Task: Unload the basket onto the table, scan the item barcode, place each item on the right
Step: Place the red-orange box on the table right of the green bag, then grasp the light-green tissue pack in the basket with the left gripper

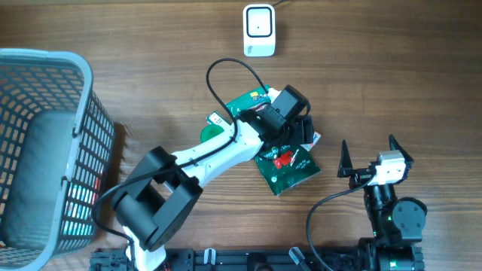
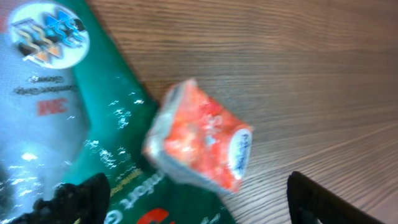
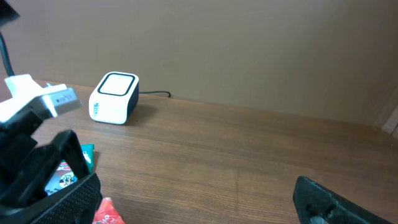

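A small red-and-white packet [image 2: 200, 147] lies partly on a green packet [image 2: 93, 155] in the left wrist view, blurred. My left gripper [image 2: 199, 208] hovers just over them, open, with its two fingers wide apart on either side and nothing clamped. From overhead, the left gripper [image 1: 300, 129] sits over a pile of packets, among them a green one with a red logo [image 1: 288, 165]. The white barcode scanner [image 1: 259, 30] stands at the far edge of the table, also seen as the scanner [image 3: 114, 98]. My right gripper [image 1: 369, 159] waits open at the front right, empty.
A large grey mesh basket [image 1: 45, 143] fills the left side. The top end of the green packet [image 1: 247, 102] and a small white tag [image 1: 218, 119] lie under the left arm. The scanner's cable [image 3: 155, 93] runs off behind it. Bare wood [image 1: 392, 75] lies between scanner and right gripper.
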You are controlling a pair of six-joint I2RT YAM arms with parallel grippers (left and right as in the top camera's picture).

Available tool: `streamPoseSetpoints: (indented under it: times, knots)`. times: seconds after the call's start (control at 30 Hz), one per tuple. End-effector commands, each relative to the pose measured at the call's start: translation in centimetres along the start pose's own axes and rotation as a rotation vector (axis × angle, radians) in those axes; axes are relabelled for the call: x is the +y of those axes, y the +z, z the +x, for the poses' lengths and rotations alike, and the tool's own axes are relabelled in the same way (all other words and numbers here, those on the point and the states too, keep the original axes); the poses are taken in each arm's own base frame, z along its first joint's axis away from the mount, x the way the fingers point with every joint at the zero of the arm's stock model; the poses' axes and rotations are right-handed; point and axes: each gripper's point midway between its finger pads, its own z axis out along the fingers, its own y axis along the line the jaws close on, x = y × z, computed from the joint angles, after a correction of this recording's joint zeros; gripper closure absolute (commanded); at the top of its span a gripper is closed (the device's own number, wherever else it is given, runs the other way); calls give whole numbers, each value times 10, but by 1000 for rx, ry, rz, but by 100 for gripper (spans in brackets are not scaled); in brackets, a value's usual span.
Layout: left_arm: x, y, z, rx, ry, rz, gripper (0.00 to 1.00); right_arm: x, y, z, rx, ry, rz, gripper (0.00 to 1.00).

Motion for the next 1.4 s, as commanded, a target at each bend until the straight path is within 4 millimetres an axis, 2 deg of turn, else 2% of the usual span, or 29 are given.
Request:
streamPoseSetpoints:
  times: [0.0,0.03,0.13,0.17,0.2,0.27,0.3,0.37,0.4,0.43,0.5,0.53,0.6,0.63,0.67,0.73,0.8,0.93,1.1,1.27,1.37]
  knots:
    - [-3,-64,-61,-178,40,-46,9,-1,0,0,-5,-9,7,0]
    - [3,-89,-80,-242,38,-97,9,-1,0,0,-5,-8,7,0]
    - [29,-220,-142,-560,-30,-251,0,-1,0,0,-5,-9,7,0]
    - [35,-248,-149,-633,-53,-272,0,-1,0,0,-5,-9,7,0]
    - [54,-311,-159,-804,-122,-330,0,-1,0,0,-5,-9,7,0]
    - [83,-392,-158,-1011,-263,-365,0,-1,0,0,-5,-9,7,0]
    - [104,-434,-152,-1114,-362,-372,0,-1,0,0,-5,-9,7,0]
    - [142,-485,-140,-1233,-514,-388,0,-1,0,0,-5,-9,7,0]
    - [177,-509,-123,-1285,-667,-413,0,-1,0,0,-5,-9,7,0]
    - [222,-524,-93,-1284,-869,-453,0,-1,0,0,-5,-9,7,0]
    - [269,-525,-63,-1215,-1058,-515,0,-1,0,0,-5,-9,7,0]
    - [285,-522,-55,-1177,-1121,-538,0,-1,0,0,-5,-9,7,0]
    - [338,-513,-24,-1052,-1337,-615,0,-1,0,0,-5,-9,7,0]
    - [353,-508,-16,-1007,-1399,-633,0,-1,0,0,-5,-9,7,0]
    - [374,-496,-5,-919,-1492,-651,0,-1,0,0,-5,-9,7,0]
    - [403,-470,7,-759,-1608,-665,0,-1,0,0,-5,-9,7,0]
    - [430,-427,22,-499,-1703,-725,0,-1,0,0,-5,-9,7,0]
    - [446,-371,47,-124,-1766,-813,0,-1,0,0,-5,-8,7,0]
    - [466,-333,78,120,-1765,-946,0,-1,0,0,-5,-9,7,0]
    - [479,-298,107,159,-1754,-990,0,-1,0,0,-5,-9,7,0]
    - [480,-279,126,189,-1754,-1000,0,-1,0,0,-5,-9,7,0]
